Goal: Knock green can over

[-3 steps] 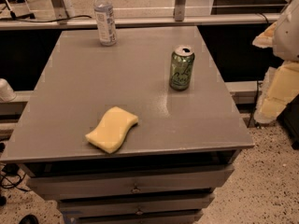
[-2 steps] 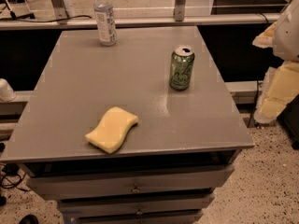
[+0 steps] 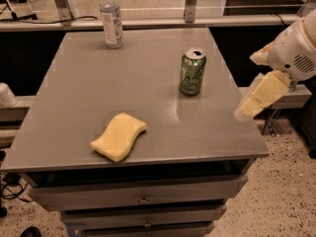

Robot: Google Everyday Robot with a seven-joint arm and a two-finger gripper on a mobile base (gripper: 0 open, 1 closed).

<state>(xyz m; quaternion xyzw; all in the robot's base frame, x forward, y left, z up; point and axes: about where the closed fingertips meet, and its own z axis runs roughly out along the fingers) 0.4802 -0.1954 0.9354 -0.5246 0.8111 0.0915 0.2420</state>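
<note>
Standing, one green can (image 3: 192, 72); pincer (image 3: 246, 111) beside table (image 3: 143, 68)

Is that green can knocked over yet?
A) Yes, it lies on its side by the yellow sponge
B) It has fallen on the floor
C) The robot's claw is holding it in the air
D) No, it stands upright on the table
D: the green can stands upright on the table, its top facing up, well apart from the gripper, which hangs beside the table's right edge.
</note>
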